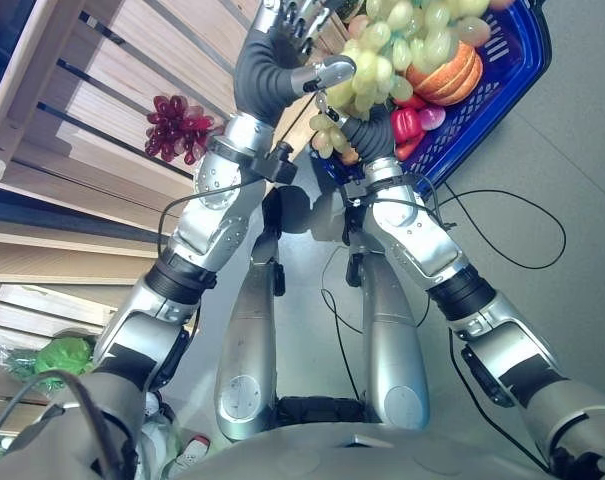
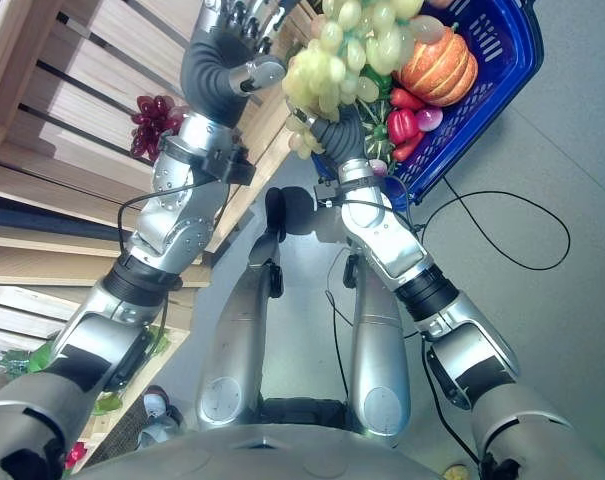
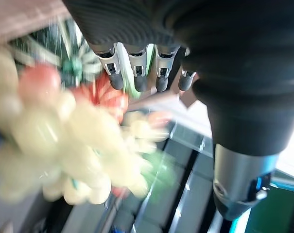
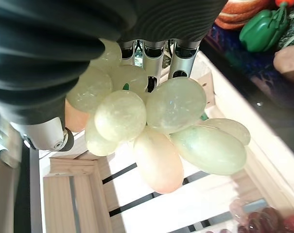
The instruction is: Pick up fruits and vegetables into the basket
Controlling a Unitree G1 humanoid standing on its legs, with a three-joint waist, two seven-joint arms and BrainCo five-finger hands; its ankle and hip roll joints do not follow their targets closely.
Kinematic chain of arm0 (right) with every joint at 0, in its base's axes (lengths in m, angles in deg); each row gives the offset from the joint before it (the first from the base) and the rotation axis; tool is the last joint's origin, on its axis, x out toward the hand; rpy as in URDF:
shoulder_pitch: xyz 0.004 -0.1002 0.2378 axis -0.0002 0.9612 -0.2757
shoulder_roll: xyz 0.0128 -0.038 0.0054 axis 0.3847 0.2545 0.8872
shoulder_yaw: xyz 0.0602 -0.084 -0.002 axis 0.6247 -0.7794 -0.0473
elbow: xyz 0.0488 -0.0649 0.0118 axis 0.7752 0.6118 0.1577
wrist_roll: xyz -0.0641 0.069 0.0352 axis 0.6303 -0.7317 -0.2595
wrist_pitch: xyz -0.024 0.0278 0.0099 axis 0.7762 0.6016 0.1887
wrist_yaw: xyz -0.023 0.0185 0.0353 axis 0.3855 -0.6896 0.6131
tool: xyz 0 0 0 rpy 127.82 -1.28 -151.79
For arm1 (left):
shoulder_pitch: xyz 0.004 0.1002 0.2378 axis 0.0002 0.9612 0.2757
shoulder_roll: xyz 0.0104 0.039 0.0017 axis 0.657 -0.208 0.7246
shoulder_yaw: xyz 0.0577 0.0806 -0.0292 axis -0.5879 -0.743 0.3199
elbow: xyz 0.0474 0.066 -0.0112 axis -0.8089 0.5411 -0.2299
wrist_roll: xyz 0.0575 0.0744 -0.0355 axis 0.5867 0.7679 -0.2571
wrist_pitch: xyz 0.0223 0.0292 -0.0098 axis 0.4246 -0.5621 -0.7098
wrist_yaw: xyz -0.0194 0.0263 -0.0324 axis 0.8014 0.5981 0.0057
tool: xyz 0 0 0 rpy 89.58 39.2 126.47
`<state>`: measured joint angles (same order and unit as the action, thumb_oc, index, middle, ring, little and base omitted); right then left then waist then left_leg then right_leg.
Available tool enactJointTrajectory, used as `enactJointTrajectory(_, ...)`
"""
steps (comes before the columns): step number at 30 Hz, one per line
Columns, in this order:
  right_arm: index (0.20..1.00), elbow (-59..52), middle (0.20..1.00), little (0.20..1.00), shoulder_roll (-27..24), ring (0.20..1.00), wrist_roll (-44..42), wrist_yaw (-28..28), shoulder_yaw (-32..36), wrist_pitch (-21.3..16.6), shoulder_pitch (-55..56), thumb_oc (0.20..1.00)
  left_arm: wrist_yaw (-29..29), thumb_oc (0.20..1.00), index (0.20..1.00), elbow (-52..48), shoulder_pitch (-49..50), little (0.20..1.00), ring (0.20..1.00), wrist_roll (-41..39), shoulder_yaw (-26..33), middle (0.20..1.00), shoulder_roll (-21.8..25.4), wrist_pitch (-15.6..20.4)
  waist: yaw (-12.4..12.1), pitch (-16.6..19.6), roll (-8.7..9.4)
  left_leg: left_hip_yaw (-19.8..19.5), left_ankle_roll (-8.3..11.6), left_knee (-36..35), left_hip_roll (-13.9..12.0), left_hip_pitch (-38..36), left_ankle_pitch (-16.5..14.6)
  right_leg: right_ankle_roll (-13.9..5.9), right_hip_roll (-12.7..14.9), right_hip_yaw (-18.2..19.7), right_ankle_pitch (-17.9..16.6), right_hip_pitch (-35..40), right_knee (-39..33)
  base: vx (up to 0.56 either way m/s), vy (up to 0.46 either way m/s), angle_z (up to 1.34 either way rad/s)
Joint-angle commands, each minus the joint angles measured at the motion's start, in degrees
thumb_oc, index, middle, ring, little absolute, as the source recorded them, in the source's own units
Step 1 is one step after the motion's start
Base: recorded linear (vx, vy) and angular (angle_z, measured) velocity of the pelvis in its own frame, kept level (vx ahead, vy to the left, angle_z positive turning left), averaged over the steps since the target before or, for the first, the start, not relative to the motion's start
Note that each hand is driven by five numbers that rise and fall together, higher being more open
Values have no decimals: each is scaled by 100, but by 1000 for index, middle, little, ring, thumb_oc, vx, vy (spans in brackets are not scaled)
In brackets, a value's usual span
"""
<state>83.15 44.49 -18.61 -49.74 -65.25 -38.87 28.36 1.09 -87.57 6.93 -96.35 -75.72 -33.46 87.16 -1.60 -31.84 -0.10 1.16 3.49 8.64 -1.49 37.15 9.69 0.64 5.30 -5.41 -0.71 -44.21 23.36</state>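
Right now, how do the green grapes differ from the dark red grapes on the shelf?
The green grapes are pale yellow-green; the red grapes are dark maroon. The green grapes hang in the right hand beside the blue basket; the red grapes lie untouched on the wooden shelf. The green bunch looks larger than the red one. Both are grape bunches.

Slatted wooden crates [image 1: 132, 60] stand beside the grey floor [image 1: 572, 170].
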Motion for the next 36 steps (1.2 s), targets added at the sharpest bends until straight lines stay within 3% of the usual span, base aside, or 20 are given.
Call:
enactJointTrajectory(1,200,-522,200,200,135,200,63,4,248,-522,-95,200,377,1000,1000,-399,103,1000,1000,317,291,1000,-96,377,76,204,-277,-92,-128,361,363,-8,-578,-461,34,-352,19,581,-562,0,0,0)
enactJointTrajectory(10,200,-503,200,200,127,200,76,3,305,-600,-101,200,470,1000,1000,-338,119,1000,1000,359,355,1000,-129,305,74,204,-294,-75,-117,322,360,-21,-553,-459,36,-372,25,595,-578,-2,1,1)
enactJointTrajectory(20,200,-165,200,200,-11,200,129,301,518,-716,-34,200,1688,1000,1000,463,5,1000,1000,1903,522,1000,174,419,101,204,-286,-43,-72,360,326,-30,-571,-464,32,-350,63,596,-528,0,0,0)
enactJointTrajectory(24,200,315,200,200,-276,200,14,336,654,-600,19,200,2211,1000,1000,1106,70,1000,1000,2602,622,1000,420,396,104,204,-297,-23,-33,372,297,-35,-581,-483,42,-350,84,582,-492,-1,8,-1)
enactJointTrajectory(28,200,988,200,200,-666,200,-269,290,702,-423,-48,200,2597,1000,1000,1922,17,1000,1000,2775,586,1000,769,408,107,204,-313,-4,-2,396,267,-20,-590,-501,56,-354,93,549,-458,0,0,0)
enactJointTrajectory(32,200,1860,200,200,-933,200,-500,144,601,-407,-357,200,2704,1000,1000,2732,-180,1000,1000,2788,472,1000,974,554,90,204,-343,25,31,396,232,-26,-596,-504,60,-361,113,524,-428,0,0,0)
enactJointTrajectory(36,200,2737,200,200,-1104,200,-785,-49,399,-193,-847,200,2779,1000,1000,3303,-505,1000,1000,2815,274,1000,1062,428,49,204,-404,24,56,410,237,23,-578,-499,73,-371,118,451,-393,-3,8,0)
